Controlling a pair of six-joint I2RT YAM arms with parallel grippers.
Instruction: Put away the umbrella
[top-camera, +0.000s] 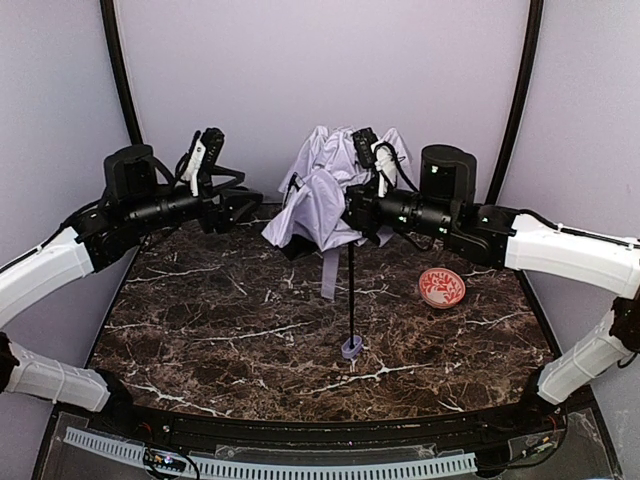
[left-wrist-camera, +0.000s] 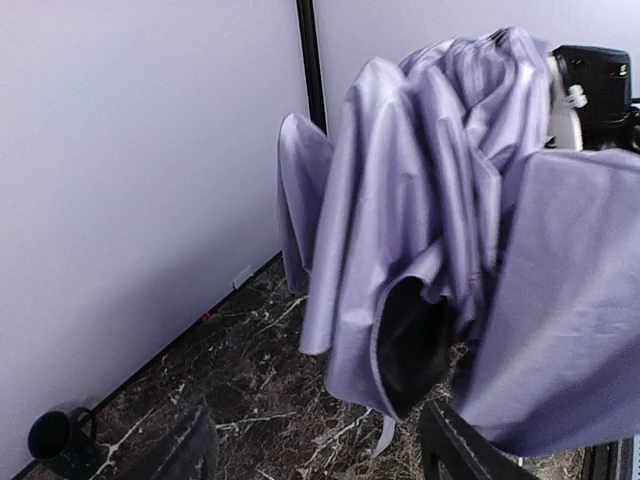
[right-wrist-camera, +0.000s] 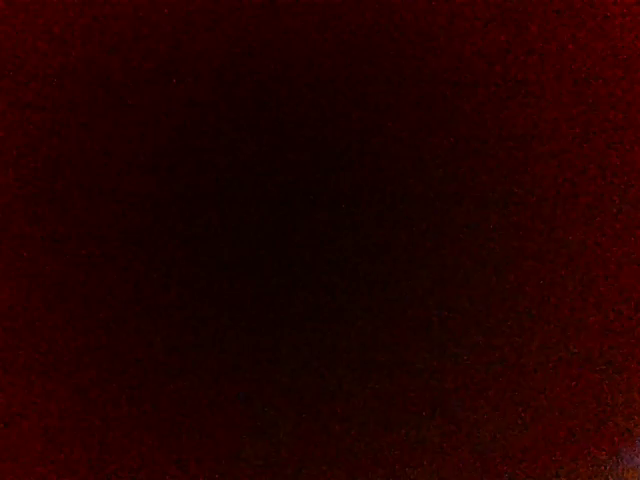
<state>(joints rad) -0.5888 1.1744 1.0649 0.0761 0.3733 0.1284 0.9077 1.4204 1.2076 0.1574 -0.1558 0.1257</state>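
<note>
The umbrella (top-camera: 325, 195) stands upside up at the back middle of the table. Its pale lavender canopy hangs crumpled, and its thin black shaft (top-camera: 353, 290) runs down to the small lavender handle (top-camera: 352, 347) resting on the marble. My right gripper (top-camera: 352, 215) reaches into the canopy from the right, its fingers buried in the fabric and closed on the umbrella. The right wrist view is fully dark, covered by cloth. My left gripper (top-camera: 255, 207) hovers just left of the canopy, open, with nothing between its fingers (left-wrist-camera: 455, 450). In the left wrist view the umbrella (left-wrist-camera: 440, 230) shows its black lining.
A red-patterned bowl (top-camera: 441, 287) sits on the marble table (top-camera: 200, 330) to the right of the shaft. A dark green mug (left-wrist-camera: 60, 440) stands by the back wall. Pale walls and black corner poles close in the back and sides.
</note>
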